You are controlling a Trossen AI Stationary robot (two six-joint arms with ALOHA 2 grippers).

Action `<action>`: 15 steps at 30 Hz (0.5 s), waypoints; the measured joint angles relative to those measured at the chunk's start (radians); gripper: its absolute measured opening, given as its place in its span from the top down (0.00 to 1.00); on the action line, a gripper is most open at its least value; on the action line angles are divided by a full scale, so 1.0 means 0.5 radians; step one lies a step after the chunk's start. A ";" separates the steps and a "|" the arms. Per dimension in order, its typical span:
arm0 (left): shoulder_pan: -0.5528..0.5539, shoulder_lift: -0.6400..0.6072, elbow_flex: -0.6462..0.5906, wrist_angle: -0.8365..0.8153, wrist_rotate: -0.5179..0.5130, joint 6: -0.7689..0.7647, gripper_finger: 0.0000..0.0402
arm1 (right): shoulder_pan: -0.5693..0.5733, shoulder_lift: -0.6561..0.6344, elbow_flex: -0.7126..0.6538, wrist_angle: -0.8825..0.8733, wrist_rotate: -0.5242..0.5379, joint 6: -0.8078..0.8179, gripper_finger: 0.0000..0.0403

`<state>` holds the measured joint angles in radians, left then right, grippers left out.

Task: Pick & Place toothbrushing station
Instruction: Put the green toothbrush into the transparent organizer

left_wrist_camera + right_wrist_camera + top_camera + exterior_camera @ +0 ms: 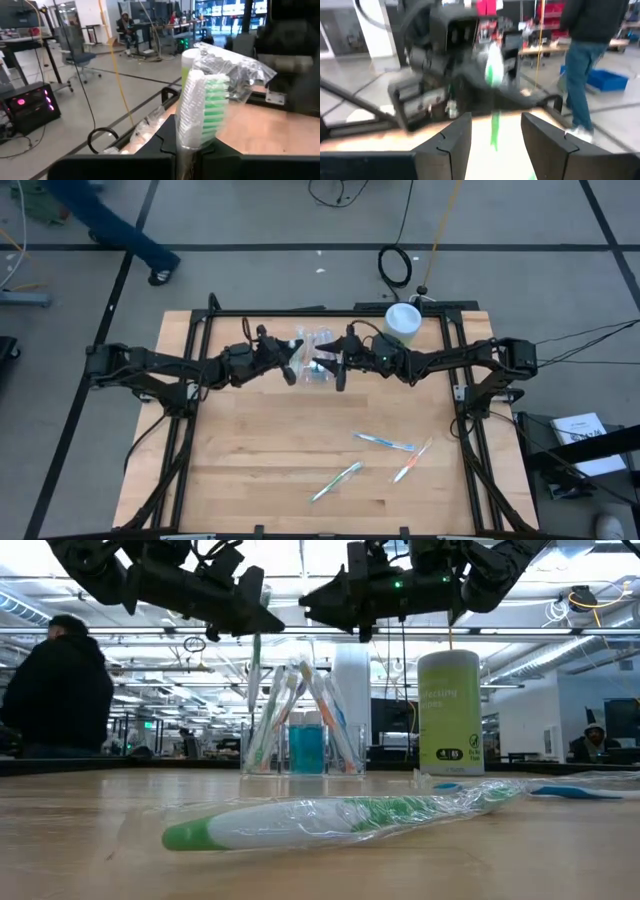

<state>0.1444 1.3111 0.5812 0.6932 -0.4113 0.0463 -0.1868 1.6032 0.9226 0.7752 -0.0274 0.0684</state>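
Three toothbrushes (pixel 384 442) on table (pixel 260 460); one in left tool (pixel 291 366).

Wrapped green toothbrush (pixel 340 818) lying in front, clear container (pixel 303 745) of brushes behind; green canister (pixel 450 712) beside, both arms overhead

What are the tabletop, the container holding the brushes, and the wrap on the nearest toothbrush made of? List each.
Tabletop: pale wood, matte, with visible plank seams and grain.
Container: likely clear hard plastic; the brushes and teal tube show through it.
Wrap on the green-and-white toothbrush: thin clear plastic film, crinkled and glossy with bright highlights.
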 joint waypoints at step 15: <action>0.000 0.398 -0.002 0.240 -0.205 -0.089 0.98 | 0.131 0.003 -0.002 -0.165 -0.001 -0.019 0.60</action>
<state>0.1444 1.5099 0.5804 0.8132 -0.5139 0.0020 -0.1215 1.6047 0.9218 0.6925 -0.0278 0.0589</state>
